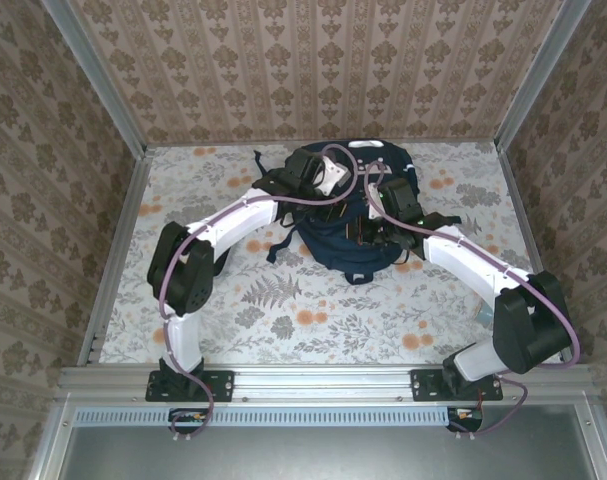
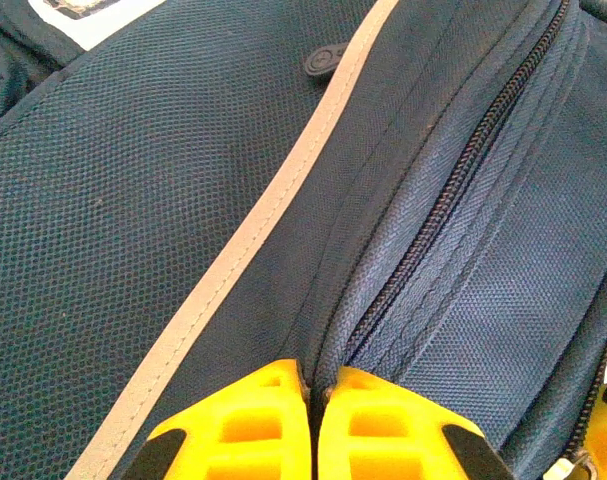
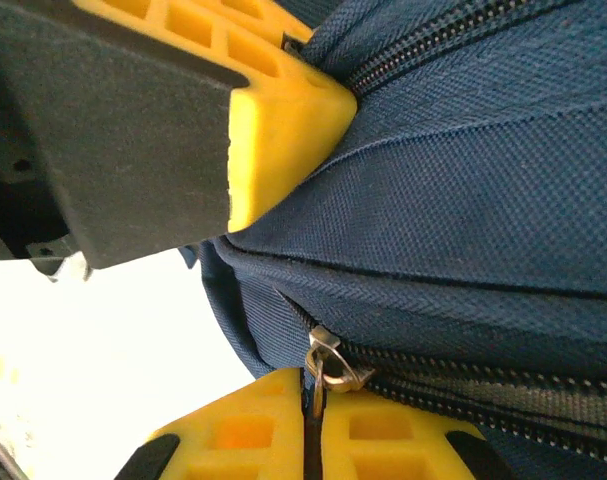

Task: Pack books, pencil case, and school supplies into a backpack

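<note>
Two clenched tools: left gripper (image 2: 313, 400) pinches a backpack (image 2: 133, 220) seam fold, right gripper (image 3: 313, 412) grips its zip pull (image 3: 328, 362); label (image 2: 113, 22) unreadable.

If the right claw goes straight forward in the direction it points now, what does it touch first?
The backpack: navy fabric lies directly ahead of the right claw, just past the zipper pull pinched at its tips. Depth is unclear, but it looks almost touching.

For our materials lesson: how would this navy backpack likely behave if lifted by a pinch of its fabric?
Probably floppy: the backpack is woven cloth that creases where the left fingers pinch it. It likely sags rather than lifts whole. The coarse weave should give grip, not slip.
</note>
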Controlling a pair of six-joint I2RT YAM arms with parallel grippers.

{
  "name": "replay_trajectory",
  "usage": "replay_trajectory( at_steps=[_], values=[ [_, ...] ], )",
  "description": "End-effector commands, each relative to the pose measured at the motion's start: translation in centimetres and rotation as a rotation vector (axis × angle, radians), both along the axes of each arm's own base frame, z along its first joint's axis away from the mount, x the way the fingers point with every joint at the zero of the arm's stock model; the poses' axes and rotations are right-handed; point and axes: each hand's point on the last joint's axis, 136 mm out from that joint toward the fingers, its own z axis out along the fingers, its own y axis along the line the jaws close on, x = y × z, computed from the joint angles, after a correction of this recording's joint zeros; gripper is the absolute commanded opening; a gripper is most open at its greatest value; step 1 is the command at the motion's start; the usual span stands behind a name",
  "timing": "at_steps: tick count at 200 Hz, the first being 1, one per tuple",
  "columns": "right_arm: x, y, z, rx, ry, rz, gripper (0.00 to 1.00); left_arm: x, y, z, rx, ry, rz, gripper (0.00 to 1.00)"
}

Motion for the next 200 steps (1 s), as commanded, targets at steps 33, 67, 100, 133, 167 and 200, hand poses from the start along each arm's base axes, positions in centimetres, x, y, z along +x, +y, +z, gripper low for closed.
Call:
replay_trajectory(
  at_steps=[33,67,100,133,167,200],
  values=[
    [-3.1,4.5,1.9,0.153,0.033,0.147,0.12,3.1,0.0,8.9,-0.272,-0.090,0.088,0.00],
    [-3.6,6.5,1.9,0.182,0.046,0.166,0.17,3.0,-0.1,9.2,-0.281,-0.085,0.082,0.00],
    [-2.3,2.0,3.2,0.180,0.002,-0.027,0.42,3.1,1.2,8.1,-0.232,-0.092,0.086,0.00],
    [-1.4,-2.3,4.3,0.270,0.025,-0.220,0.60,2.8,2.0,7.5,-0.218,-0.092,0.067,0.00],
    [0.0,-5.3,5.1,0.390,0.084,-0.422,0.73,2.1,1.9,7.2,-0.214,-0.092,0.028,0.00],
    [2.1,-4.9,5.3,0.470,0.180,-0.487,0.76,1.5,2.1,6.9,-0.193,-0.094,-0.003,0.00]
  ],
)
